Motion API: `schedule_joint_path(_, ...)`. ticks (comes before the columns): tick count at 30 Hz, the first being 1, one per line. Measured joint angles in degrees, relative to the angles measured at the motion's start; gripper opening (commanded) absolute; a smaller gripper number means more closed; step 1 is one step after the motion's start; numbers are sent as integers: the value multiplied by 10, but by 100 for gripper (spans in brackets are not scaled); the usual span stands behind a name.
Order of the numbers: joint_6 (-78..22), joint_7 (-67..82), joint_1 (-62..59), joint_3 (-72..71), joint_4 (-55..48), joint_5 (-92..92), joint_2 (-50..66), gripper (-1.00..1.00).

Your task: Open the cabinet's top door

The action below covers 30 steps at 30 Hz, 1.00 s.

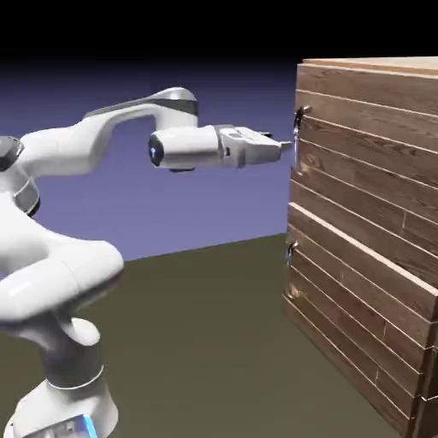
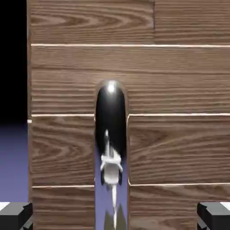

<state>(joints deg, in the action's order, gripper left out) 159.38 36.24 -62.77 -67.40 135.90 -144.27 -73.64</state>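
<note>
In the exterior view the Franka Panda's two-finger gripper (image 1: 286, 145) is pointing level at the cabinet (image 1: 364, 162), its tips lying just beside the curved metal handle (image 1: 298, 137) of the top door (image 1: 376, 154). That handle is standing upright near the door's edge on the robot's side, in the door's upper part, and the door is looking shut. Whether the tips are touching the metal cannot be told from here. The lower door's handle (image 1: 292, 251) is sitting well below, so mistaking it for the target is seeming unlikely. In the hand view the fingertips (image 2: 16, 216) are spreading wide, one toward each side of the bottom edge, with nothing clamped between them; the shiny handle is running up the middle, between their lines. The likeliest trouble is depth: if the jaws are closing while the tips are only reaching the bow's outermost face, they could be pinching its smooth curve and slipping off at the first pull. Going too deep could be driving the tips into the planks and pushing against the closed door. A sideways drift could be landing one finger on the bar. Even with a sound grip, a straight tug could be twisting the handle loose, since a hinged door would be calling for an arc.
</note>
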Motion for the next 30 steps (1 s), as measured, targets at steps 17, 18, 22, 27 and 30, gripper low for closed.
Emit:
schedule_joint_path(17, -203, 59, 120, 125, 171, 41, -20, -100)
schedule_joint_path(18, -222, 63, 137, 145, 192, 53, -25, -100)
schedule_joint_path(22, -295, 72, 191, 228, 264, 118, -48, -100)
schedule_joint_path(27, -375, 78, 225, 332, 325, 210, -75, -100)
schedule_joint_path(30, -421, 82, 231, 394, 349, 268, -87, -100)
